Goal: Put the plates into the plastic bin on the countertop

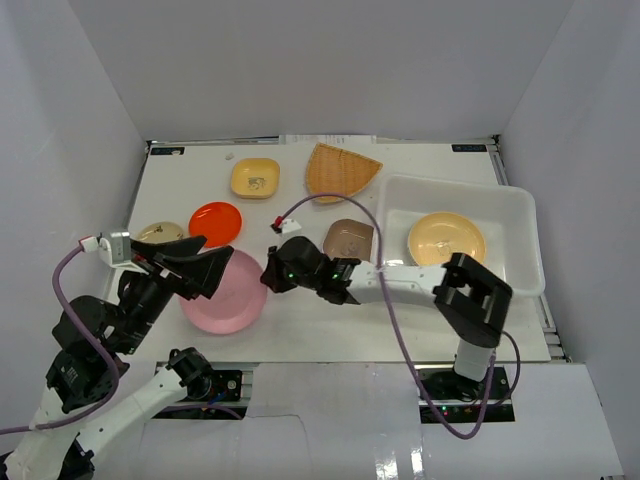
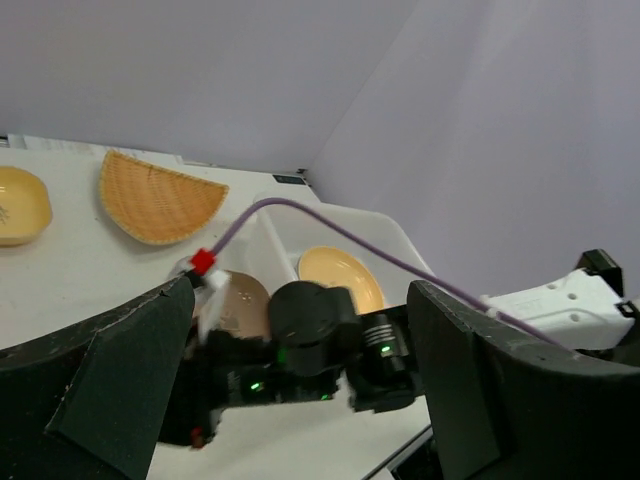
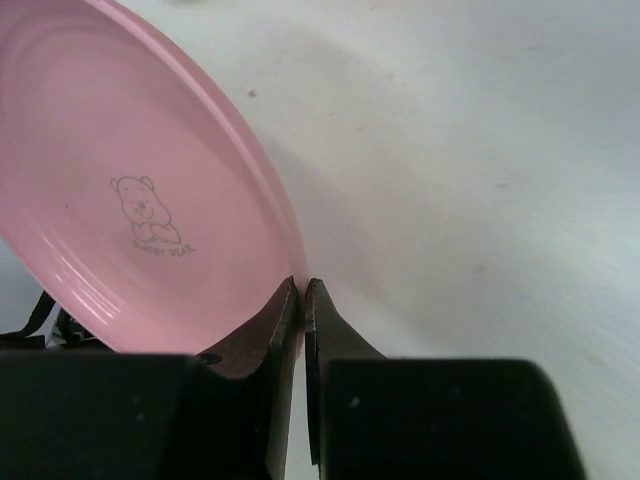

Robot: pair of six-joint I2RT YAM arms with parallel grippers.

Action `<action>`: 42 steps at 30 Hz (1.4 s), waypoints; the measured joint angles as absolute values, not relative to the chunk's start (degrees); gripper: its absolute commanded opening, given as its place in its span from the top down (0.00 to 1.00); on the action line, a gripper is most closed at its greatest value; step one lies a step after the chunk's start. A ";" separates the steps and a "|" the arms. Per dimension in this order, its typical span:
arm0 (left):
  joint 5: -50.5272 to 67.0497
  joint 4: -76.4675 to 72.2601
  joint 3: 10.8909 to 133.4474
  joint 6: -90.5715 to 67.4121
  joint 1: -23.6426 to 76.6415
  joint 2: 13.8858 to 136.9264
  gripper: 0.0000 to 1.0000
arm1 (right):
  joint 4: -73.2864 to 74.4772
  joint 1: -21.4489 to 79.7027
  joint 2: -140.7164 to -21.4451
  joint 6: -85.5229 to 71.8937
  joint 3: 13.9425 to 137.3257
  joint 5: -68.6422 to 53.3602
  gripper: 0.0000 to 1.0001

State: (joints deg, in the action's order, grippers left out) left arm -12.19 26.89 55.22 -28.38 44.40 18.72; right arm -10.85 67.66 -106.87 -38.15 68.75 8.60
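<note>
**Hidden / unclear**
- Top view: tan plate is half under L arm; only its far part shows.
- Pink plate: upper-L part is covered by the black fingers of L gripper.
- Bin: near rim is partly blocked by the elbow of R arm.
- Top view: R gripper tips are hard to pick out against its own dark wrist body, so the grip can't be read from above.
- L wrist view: brown plate is mostly blocked by R arm. Yellow square plate is cut by the L frame edge. Purple cable arcs across the bin.
- R wrist view: pink plate is cut off at top & L. It has a small bear print; the lettering under it is too fine to trust.

**Hands**
- R gripper: jaws are drawn to a thin slit, tips right at the pink plate's R rim. The rim runs into the slit and reads as pinched.
- L gripper: fingers are wide apart w/ nothing btwn them. It hangs over the pink plate's L side; it's well above, not touching.

**Task things**
- Bin sits at the R side of the countertop, w/ the yellow-orange plate lying inside.
- Pink plate is outside the bin, at the near edge btwn the arms.
- Orange-red plate is just beyond the pink one.
- Brown plate is just L of the bin.
- Yellow square plate & woven fan plate are at the far side, near each other but not touching.
</note>
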 measured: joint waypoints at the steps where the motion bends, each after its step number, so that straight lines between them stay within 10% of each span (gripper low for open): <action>1: -12.88 26.89 55.70 -28.01 44.40 18.85 0.02 | -10.63 66.50 -103.31 -37.12 66.50 9.39 0.92; 14: -14.33 24.86 55.20 -29.74 44.36 29.93 0.02 | -0.51 30.81 -58.96 -29.04 48.03 18.72 0.92; 27: -16.19 12.75 51.27 -37.63 43.94 68.49 0.04 | 12.56 -5.96 -53.98 -23.33 35.31 8.43 0.92; 30: -16.64 10.96 53.15 -38.30 42.19 76.20 0.04 | 13.04 -8.27 -55.35 -23.79 34.28 6.76 0.77; 34: -14.15 6.96 56.66 -39.81 36.10 85.47 0.05 | 13.19 -9.76 -55.18 -24.99 34.24 5.67 0.33; 42: -6.13 0.01 67.11 -43.24 26.44 103.70 0.10 | 9.98 -9.82 -47.86 -26.30 34.26 -4.29 0.24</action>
